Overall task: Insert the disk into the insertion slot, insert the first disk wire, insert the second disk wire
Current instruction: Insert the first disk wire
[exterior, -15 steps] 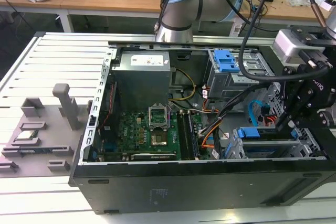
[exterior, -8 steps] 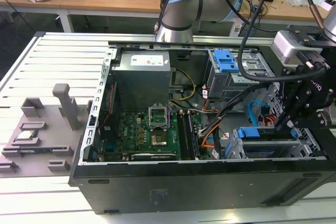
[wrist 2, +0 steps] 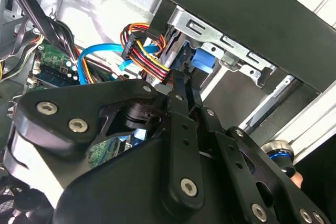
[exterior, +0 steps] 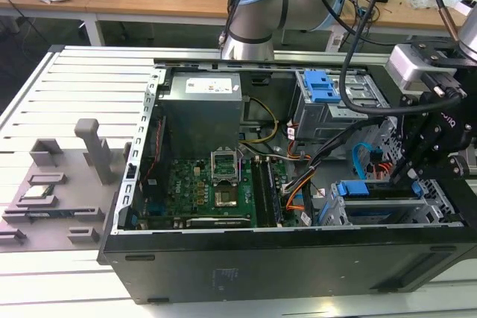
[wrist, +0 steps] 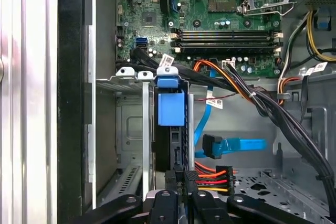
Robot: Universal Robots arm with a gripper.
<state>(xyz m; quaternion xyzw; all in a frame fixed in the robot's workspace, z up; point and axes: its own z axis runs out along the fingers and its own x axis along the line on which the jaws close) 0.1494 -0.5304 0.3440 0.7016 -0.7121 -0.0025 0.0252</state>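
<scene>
Slatted desk (exterior: 74,80), open computer case (exterior: 261,266) | disk (wrist: 170,109) seated in insertion slot (wrist: 131,129), lower right of exterior view | gripper (wrist: 181,178) clamped on multicoloured disk wire (wrist: 210,179) beside disk | advice: align plug square, push straight
</scene>
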